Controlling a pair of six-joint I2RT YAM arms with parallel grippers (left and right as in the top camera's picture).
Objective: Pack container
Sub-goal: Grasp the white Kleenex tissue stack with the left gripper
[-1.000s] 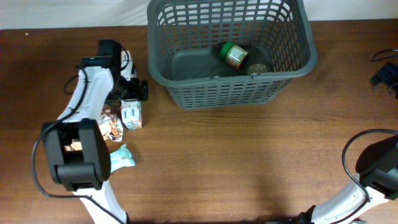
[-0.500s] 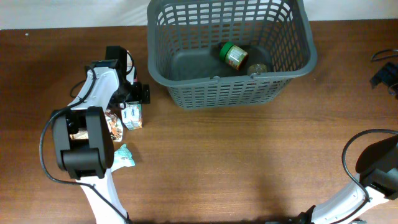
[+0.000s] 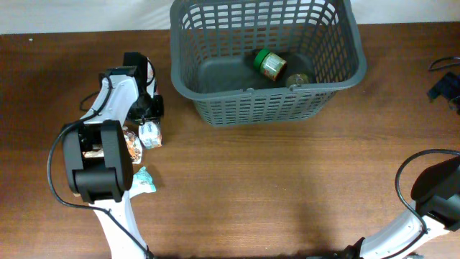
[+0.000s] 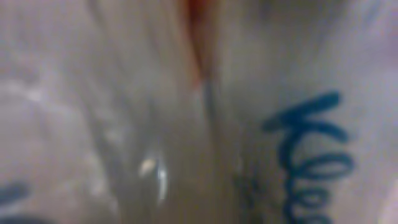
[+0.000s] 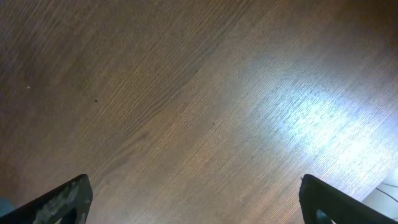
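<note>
1. Brown wooden table (image 3: 287,187) fills the overhead view, with a white backdrop (image 3: 86,14) along its far edge.
2. Overhead: the container (image 3: 259,108) stands upright at the far centre of the table. A green-lidded jar (image 3: 269,63) and a second jar (image 3: 297,79) lie on its floor near the front right.
3. Overhead: the left gripper (image 3: 149,115) sits over the middle of a tissue pack (image 3: 150,134), left of the container and apart from it. A snack packet (image 3: 129,146) lies just beside the pack, and a teal packet (image 3: 142,180) lies nearer the front.
4. Left wrist: blurred clear film with blue lettering fills the frame, so the pack is pressed close to the lens. No finger shows, and I cannot tell whether the jaws have closed on it.
5. Right wrist: the right gripper (image 5: 199,202) has its fingertips at opposite lower corners. It stands wide, with only bare wood between them.
6. Judgement: the container looks stiff, light and robust. Its thick rim is the best place to hold it, since the slotted walls could snag a finger. It likely needs no moving, as items can drop in from above.
</note>
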